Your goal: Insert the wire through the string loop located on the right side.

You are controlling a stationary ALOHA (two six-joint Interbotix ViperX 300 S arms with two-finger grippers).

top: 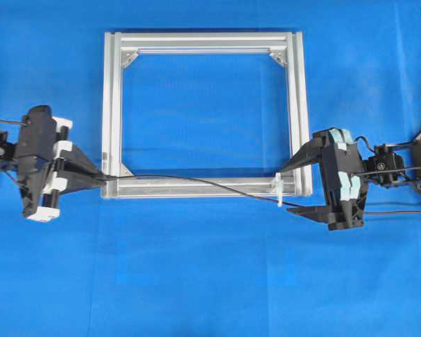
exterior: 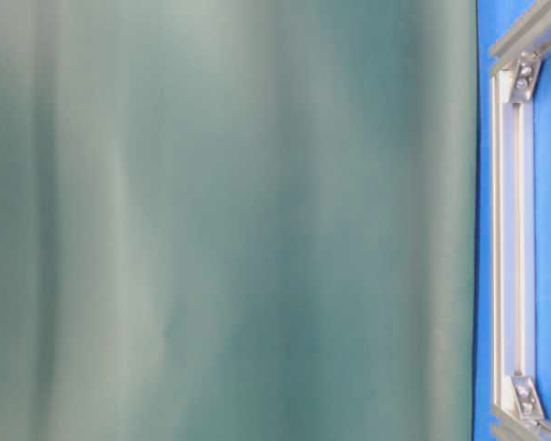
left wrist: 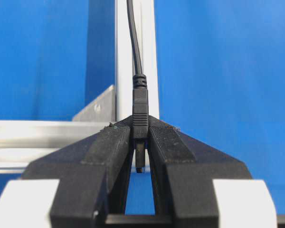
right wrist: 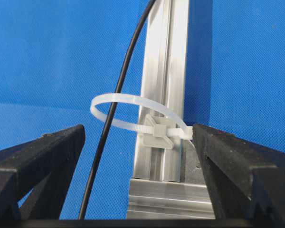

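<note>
Already wire is being passed through zip-tie loop, lower right of overhead view. Plug is being clamped by left pincer; right pincer is being held wide around loop. Pull-through remaining.

Left tool clamped, right tool (seemingly) agape

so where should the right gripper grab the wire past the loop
On the bare stretch of wire below the zip-tie loop, near the right gripper. It already passes through the loop and runs free of the frame there, so the open jaws can straddle it and close from both sides.
</note>
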